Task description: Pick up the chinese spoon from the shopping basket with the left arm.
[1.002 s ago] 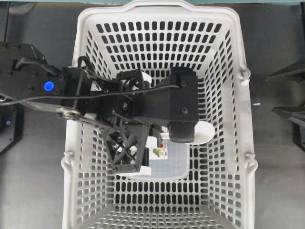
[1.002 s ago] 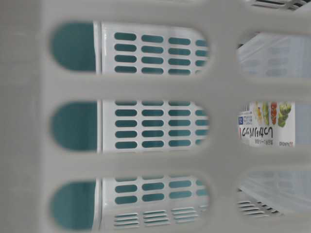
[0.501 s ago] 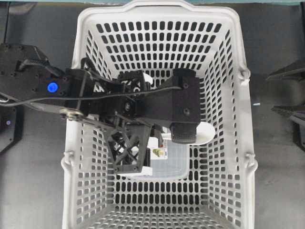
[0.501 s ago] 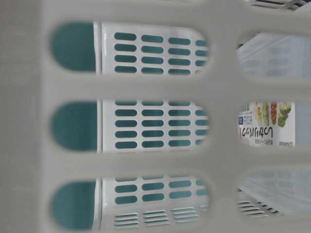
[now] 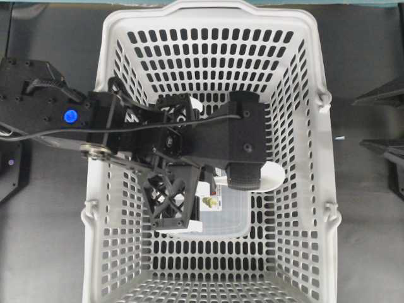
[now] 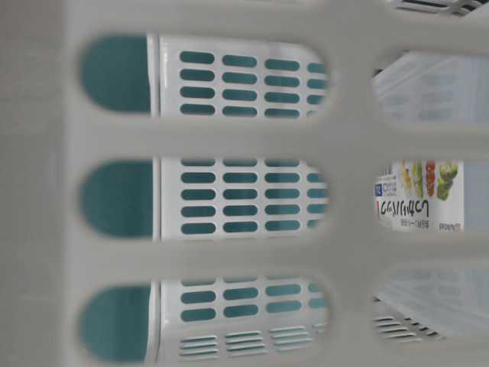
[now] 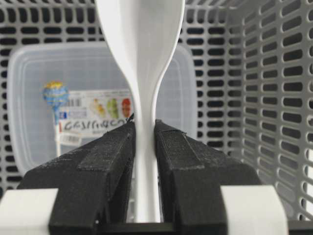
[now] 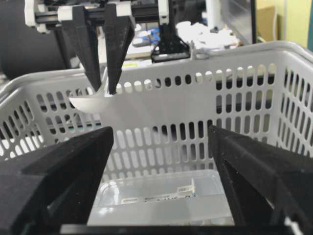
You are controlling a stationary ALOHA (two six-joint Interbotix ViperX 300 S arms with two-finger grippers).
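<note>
The white chinese spoon point(image 7: 142, 49) stands up between the black fingers of my left gripper point(image 7: 145, 125), which is shut on its narrow handle. From the right wrist view the left gripper point(image 8: 102, 88) hangs above the rim of the shopping basket point(image 8: 195, 98), and the spoon's bowl point(image 8: 90, 102) juts out sideways at the fingertips. Overhead, the left arm point(image 5: 221, 142) reaches across the basket point(image 5: 104, 95), with the spoon's bowl point(image 5: 273, 177) showing past the wrist. My right gripper point(image 8: 161, 129) is open with nothing between its fingers.
A clear lidded container point(image 5: 230, 214) with a printed label lies on the basket floor, with a blue lollipop point(image 7: 55, 95) on its lid. The slotted basket wall point(image 6: 229, 138) fills the table-level view. Black arm parts point(image 5: 385, 95) sit at the right edge.
The left gripper has stayed in place with the spoon still gripped. The right gripper has not changed.
</note>
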